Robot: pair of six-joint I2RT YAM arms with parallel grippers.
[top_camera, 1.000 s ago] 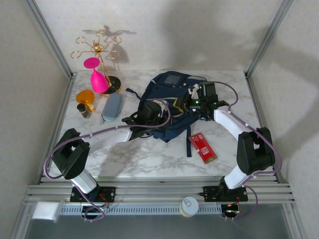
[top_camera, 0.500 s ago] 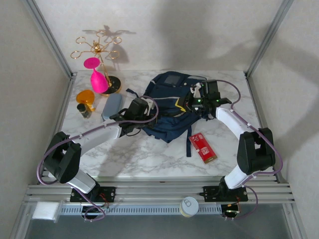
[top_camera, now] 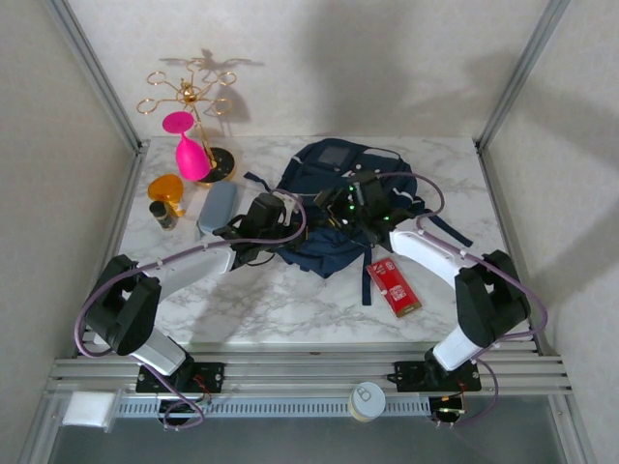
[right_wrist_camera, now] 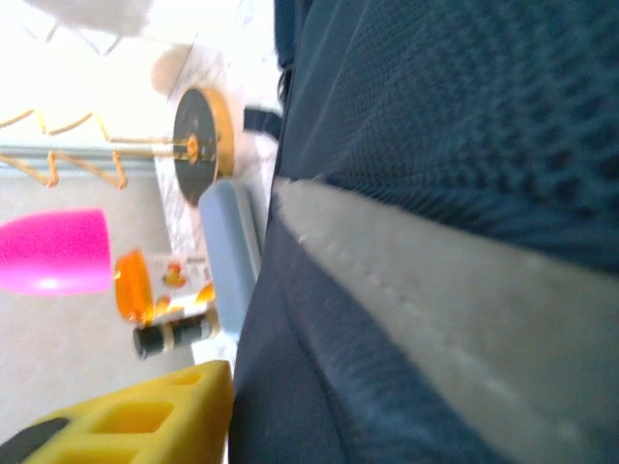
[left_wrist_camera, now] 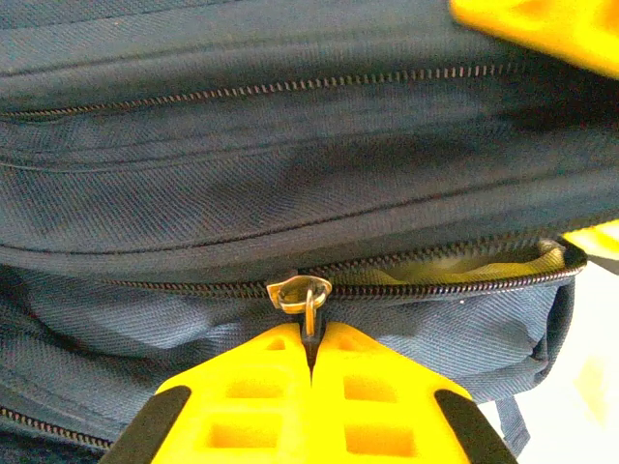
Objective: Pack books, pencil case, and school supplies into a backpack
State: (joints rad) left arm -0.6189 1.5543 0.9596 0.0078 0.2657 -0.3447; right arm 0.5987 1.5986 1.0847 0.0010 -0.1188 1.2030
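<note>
Pinching the zipper pull [left_wrist_camera: 302, 293] of the backpack [left_wrist_camera: 290, 164], my left tool [left_wrist_camera: 311, 336] is closed tight on it. The backpack lies mid-bench [top_camera: 290, 300], its zip parted at one end, where pale lining [left_wrist_camera: 464, 266] shows. My right tool [top_camera: 360, 201] sits over the backpack's top, and I cannot tell how its jaws stand. If nothing pins the fabric, my tug may drag the whole backpack, the thin pull may slip free, or the lining may snag the teeth. White print on the red pack [top_camera: 393, 286] is too small to read.
</note>
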